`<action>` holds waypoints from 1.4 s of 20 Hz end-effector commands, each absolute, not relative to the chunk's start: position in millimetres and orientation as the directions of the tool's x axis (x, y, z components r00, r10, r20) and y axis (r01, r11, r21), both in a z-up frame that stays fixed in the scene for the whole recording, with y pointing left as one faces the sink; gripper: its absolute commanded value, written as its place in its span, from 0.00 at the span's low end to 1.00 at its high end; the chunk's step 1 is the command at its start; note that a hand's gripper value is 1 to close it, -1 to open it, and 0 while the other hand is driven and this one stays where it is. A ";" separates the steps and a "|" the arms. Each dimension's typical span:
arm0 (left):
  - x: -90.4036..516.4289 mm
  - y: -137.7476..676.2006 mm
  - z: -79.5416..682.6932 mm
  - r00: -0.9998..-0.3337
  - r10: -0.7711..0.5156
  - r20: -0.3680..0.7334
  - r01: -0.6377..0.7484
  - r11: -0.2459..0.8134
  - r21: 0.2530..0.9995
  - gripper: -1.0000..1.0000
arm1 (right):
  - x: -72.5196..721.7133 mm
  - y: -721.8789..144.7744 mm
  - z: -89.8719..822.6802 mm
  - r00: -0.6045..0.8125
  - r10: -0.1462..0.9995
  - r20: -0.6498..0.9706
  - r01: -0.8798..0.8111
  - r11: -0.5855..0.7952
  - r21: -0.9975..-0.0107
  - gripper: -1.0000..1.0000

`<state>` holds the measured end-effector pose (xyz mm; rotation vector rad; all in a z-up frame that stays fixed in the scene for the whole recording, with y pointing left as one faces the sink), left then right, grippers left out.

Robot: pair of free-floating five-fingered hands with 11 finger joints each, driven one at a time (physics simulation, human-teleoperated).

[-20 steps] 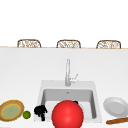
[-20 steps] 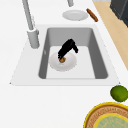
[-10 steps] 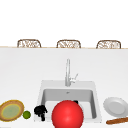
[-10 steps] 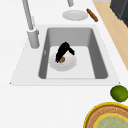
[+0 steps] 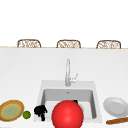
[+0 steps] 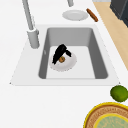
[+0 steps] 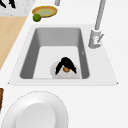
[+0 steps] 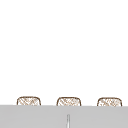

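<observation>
Reaching down into the sink (image 6: 100, 62), the right hand (image 6: 59, 53) is lowered onto a white dish (image 6: 63, 66) lying on the basin floor near the faucet (image 6: 30, 22) side. Its fingers are bent downward with the thumb set apart, and they look spread open around a small brown piece (image 6: 62, 59) that rests on that dish; the right side view shows the dark fingers (image 7: 71, 65) on either side of the piece. By my reading, the step in hand is the grasp itself, with the piece not yet lifted off the dish. Any lift would call for a firm pinch and a straight rise clear of the basin walls. The left hand (image 5: 40, 111) hangs by the sink's left front corner, beside a big red ball (image 5: 67, 115). A lime (image 6: 119, 93) and a yellow-rimmed plate (image 6: 100, 116) sit on the bench (image 6: 50, 105).
</observation>
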<state>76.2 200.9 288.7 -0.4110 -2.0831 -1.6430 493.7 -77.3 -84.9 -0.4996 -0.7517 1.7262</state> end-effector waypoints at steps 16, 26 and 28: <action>76.2 200.9 288.7 -0.853 -0.045 0.520 0.495 0.245 0.833 0.50 | 493.4 -35.1 -86.8 -0.239 0.963 -0.127 -0.581 -0.247 -0.776 1.00; 76.2 200.9 288.7 -0.853 -0.045 0.520 0.495 0.245 0.833 0.50 | 500.9 -49.7 -48.3 -0.168 0.983 -0.077 -0.495 -0.152 -0.856 1.00; 76.2 200.9 288.7 -0.853 -0.045 0.520 0.495 0.245 0.833 0.50 | 496.1 -52.6 -36.6 -0.168 0.984 -0.054 -0.506 -0.133 -0.852 1.00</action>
